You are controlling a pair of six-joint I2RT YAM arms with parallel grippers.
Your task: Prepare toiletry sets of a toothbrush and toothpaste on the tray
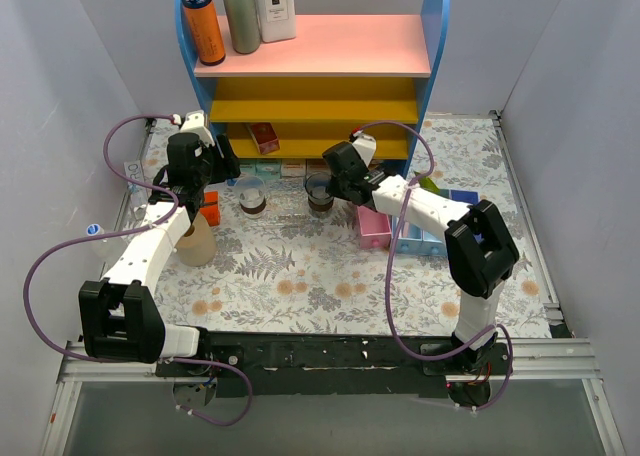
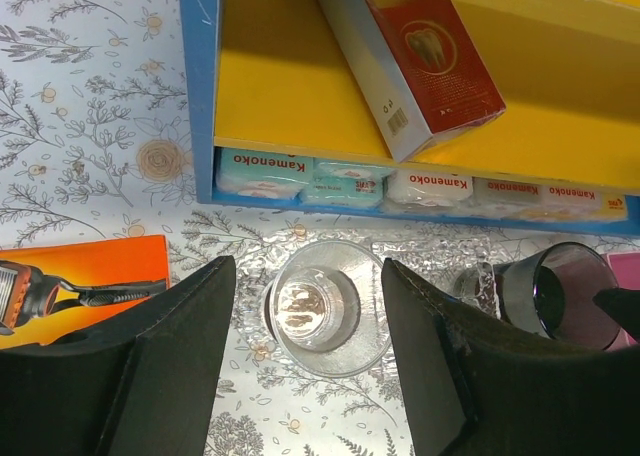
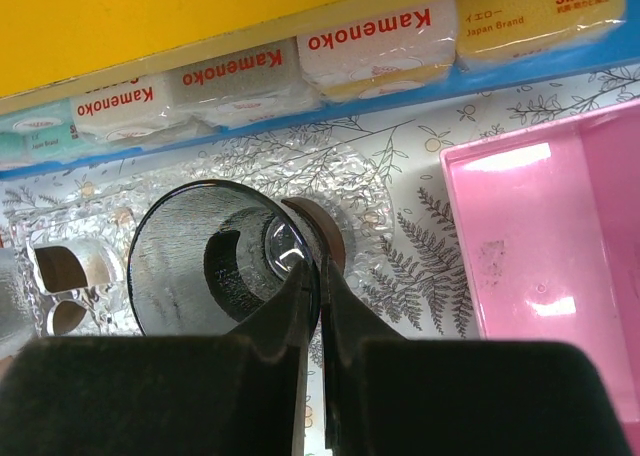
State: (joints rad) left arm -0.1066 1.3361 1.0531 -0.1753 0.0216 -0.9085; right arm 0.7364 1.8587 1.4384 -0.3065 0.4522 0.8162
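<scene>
Two see-through cups stand on the clear textured tray (image 2: 425, 244) in front of the shelf. My left gripper (image 2: 307, 272) is open above the paler cup (image 2: 325, 308), one finger on each side, not touching it; in the top view the gripper (image 1: 230, 176) is by this cup (image 1: 252, 196). My right gripper (image 3: 320, 276) is shut on the rim of the dark cup (image 3: 225, 261), one finger inside and one outside; the gripper (image 1: 331, 183) and this cup (image 1: 320, 193) also show in the top view. A lime-green tube (image 1: 430, 184) peeks out behind the right arm. No toothbrush is in view.
A pink bin (image 1: 375, 226) and a blue bin (image 1: 432, 234) stand right of the cups. An orange box (image 2: 80, 276) and a beige cup (image 1: 195, 241) are at the left. The blue, yellow and pink shelf (image 1: 315, 86) holds bottles, a red box (image 2: 430, 61) and sponge packs (image 3: 370, 46).
</scene>
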